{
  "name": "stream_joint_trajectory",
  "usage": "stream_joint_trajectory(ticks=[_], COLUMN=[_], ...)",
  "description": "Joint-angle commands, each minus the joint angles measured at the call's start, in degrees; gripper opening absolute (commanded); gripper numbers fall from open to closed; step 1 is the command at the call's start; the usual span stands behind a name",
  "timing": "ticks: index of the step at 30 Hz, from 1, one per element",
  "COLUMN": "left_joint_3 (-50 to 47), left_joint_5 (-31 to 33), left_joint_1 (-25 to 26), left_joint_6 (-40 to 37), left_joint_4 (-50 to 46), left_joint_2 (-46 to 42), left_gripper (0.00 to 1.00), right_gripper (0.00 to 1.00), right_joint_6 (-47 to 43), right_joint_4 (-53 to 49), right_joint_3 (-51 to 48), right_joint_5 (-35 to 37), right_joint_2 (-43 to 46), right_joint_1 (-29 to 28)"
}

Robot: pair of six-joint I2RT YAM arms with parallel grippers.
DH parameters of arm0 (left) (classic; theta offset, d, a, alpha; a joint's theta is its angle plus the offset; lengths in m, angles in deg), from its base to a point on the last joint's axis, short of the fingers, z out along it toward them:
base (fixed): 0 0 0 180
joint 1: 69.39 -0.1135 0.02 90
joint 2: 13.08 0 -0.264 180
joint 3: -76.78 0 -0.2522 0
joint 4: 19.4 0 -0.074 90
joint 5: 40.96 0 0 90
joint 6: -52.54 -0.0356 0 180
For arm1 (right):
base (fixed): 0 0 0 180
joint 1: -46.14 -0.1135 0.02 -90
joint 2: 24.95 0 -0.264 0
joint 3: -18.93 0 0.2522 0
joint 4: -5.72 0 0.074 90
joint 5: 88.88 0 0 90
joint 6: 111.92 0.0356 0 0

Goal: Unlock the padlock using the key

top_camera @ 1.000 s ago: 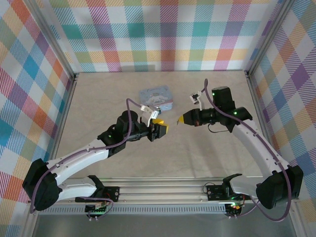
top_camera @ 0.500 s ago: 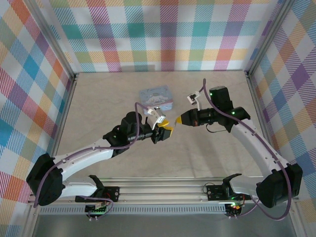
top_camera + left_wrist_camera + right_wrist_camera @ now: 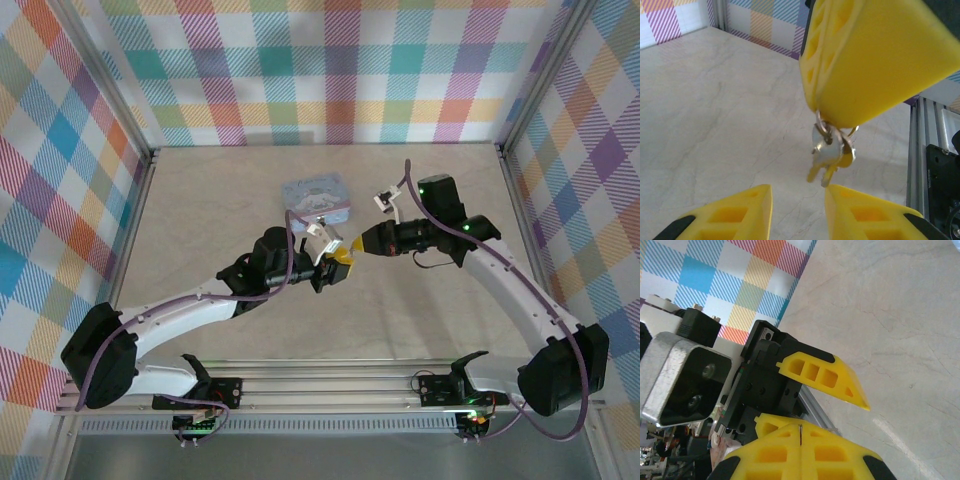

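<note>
My right tool [image 3: 836, 116] was clamped shut on the ring of the keys [image 3: 829, 152], which dangled just below its tips, above the surface [image 3: 715, 110]. My left tool [image 3: 798, 192] sat just beneath them, fingers narrowly apart, gripping nothing. The tin [image 3: 316, 196] lay beyond both.

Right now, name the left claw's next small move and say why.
Probably ease the left claw forward until its open fingers straddle the keys, then close. The keys dangle from a ring pinched in the shut right claw, just beyond the gap between the left fingers, untouched by them.
</note>
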Motion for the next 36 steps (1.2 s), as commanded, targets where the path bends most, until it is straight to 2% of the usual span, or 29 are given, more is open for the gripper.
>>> stream_joint_trajectory(ticks=[1, 5, 14, 21, 22, 23, 26, 28, 31, 36], left_joint_3=[2.05, 2.02, 0.7, 0.28, 0.16, 0.01, -0.07, -0.05, 0.08, 1.45], left_joint_5=[0.31, 0.92, 3.0, 3.83, 3.76, 3.55, 2.92, 2.84, 3.04, 3.3], left_joint_1=[0.4, 0.34, 0.44, 0.38, 0.44, 0.34, 0.46, 0.47, 0.46, 0.42], left_joint_6=[-1.63, -1.92, -2.45, -2.67, -2.71, -2.62, -2.36, -2.27, -2.39, -3.69], left_joint_4=[2.67, 2.84, 1.85, -1.15, -1.2, -1.12, -0.8, -0.3, 0.96, 1.64], left_joint_2=[-0.47, -1.16, -3.97, -5.22, -5.18, -5.18, -4.89, -4.48, -3.98, -2.35], left_gripper=[0.33, 0.31, 0.0, 0.0, 0.02, 0.09, 0.42, 0.49, 0.51, 0.44], right_gripper=[0.0, 0.0, 0.0, 0.0, 0.0, 0.0, 0.0, 0.0, 0.0, 0.0], right_joint_6=[0.92, 1.6, 3.0, 4.69, 4.87, 4.92, 5.49, 5.86, 6.39, 7.75], right_joint_4=[2.44, 3.14, 3.58, 4.85, 5.02, 5.09, 5.48, 5.8, 6.25, 7.29], right_joint_3=[0.12, -0.15, -0.75, -1.2, -1.2, -1.16, -1.21, -1.3, -1.39, -1.74], right_joint_5=[-1.68, -1.68, 0.42, 1.61, 1.77, 1.74, 1.77, 1.57, 1.18, 0.49], right_joint_2=[-0.19, -0.19, -0.54, -1.08, -1.15, -1.16, -1.27, -1.33, -1.34, -1.11], right_joint_1=[-0.53, -0.8, -0.91, -0.93, -0.91, -0.9, -0.9, -0.93, -0.91, -0.9])
